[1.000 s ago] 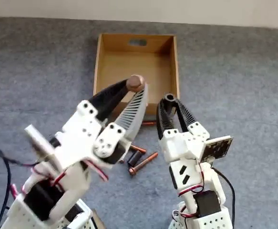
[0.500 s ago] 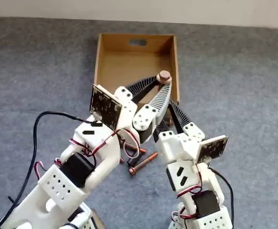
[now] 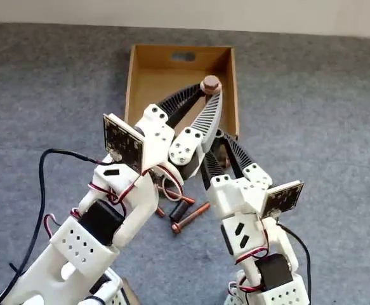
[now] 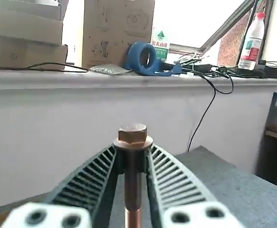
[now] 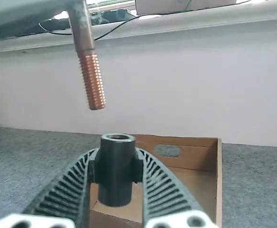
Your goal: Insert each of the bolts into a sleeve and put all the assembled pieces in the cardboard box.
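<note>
My left gripper (image 3: 207, 89) is shut on a copper bolt (image 4: 131, 166), head up and held upright above the cardboard box (image 3: 143, 82). In the right wrist view the bolt's threaded end (image 5: 92, 80) hangs a little above and to one side of a black sleeve (image 5: 115, 168). My right gripper (image 5: 115, 175) is shut on that sleeve, holding it upright with its bore facing up, near the box's front wall. In the high view the right gripper (image 3: 220, 141) lies just under the left arm's fingers.
On the grey carpet in front of the box lie a loose copper bolt (image 3: 191, 216), a black sleeve (image 3: 180, 208) and another bolt (image 3: 183, 197) partly under the left arm. A black cable (image 3: 42, 190) trails at the left.
The left arm has swung right and forward with the bolt, from beside the right gripper to over it, above the box's front part. The right arm has barely moved.
</note>
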Available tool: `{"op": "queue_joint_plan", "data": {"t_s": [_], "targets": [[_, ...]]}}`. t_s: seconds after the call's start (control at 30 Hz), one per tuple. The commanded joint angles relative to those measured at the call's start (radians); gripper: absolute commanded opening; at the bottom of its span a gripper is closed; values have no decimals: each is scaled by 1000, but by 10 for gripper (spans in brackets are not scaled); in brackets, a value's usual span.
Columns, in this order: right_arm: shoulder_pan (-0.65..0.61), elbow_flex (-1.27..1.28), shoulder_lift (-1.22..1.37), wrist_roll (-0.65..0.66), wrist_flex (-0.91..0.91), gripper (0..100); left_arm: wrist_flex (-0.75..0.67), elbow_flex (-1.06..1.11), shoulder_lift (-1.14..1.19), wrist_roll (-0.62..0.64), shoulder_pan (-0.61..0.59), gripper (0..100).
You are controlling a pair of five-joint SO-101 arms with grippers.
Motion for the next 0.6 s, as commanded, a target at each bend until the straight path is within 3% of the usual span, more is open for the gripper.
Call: {"op": "queue_joint_plan", "data": {"t_s": [0.0, 0.2, 0.57], "targets": [[-13, -24, -13, 48, -16, 6, -29, -4, -1, 8, 2, 8], [-13, -24, -13, 66, -16, 6, -31, 10, -1, 8, 58, 8], [-13, -24, -13, 69, -16, 6, -31, 5, 35, 8, 53, 8]]}}
